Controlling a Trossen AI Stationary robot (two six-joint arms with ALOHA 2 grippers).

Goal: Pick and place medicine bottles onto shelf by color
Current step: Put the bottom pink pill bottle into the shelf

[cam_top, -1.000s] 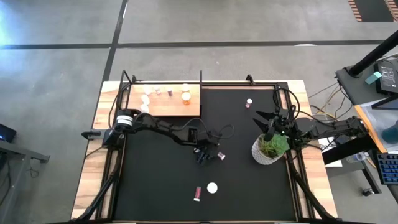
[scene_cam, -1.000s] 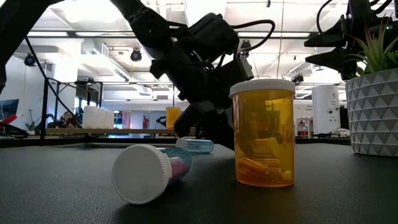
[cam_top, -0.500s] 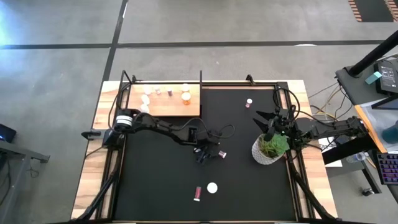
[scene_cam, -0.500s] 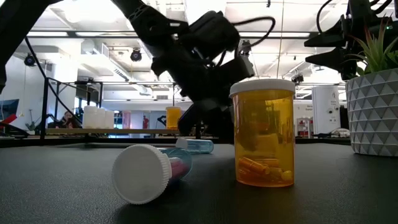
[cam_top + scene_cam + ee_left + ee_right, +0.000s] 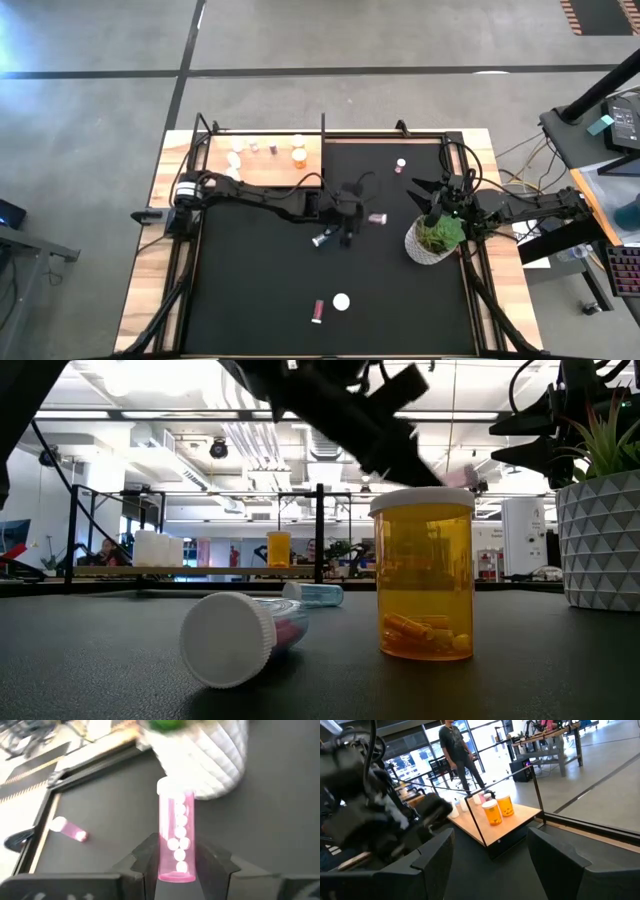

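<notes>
My left gripper hangs above the mat's middle, shut on a pink medicine bottle with a white cap. In the low view it shows blurred at the top. A blue bottle lies on its side on the mat below it. The pale wooden shelf at the far left carries several bottles. Near the front stand an orange bottle upright and a pink one on its side. One more pink bottle lies at the far right. My right gripper waits open by the plant pot. My left gripper pinches the pink bottle's body near its bottom end between its two fingers. The bottle runs along the fingers, its white cap pointing away from the wrist. It hangs clear of the mat, slanting down toward the plant pot.
A white faceted pot with a green plant stands at the mat's right, just beyond the held bottle. A black frame rims the mat. People and furniture show in the room behind.
My left gripper has risen from the mat and gone toward the far edge and a little to the right, tipping up. The pink bottle came with it and now hangs clear of the mat. The blue bottle stays lying where it was.
</notes>
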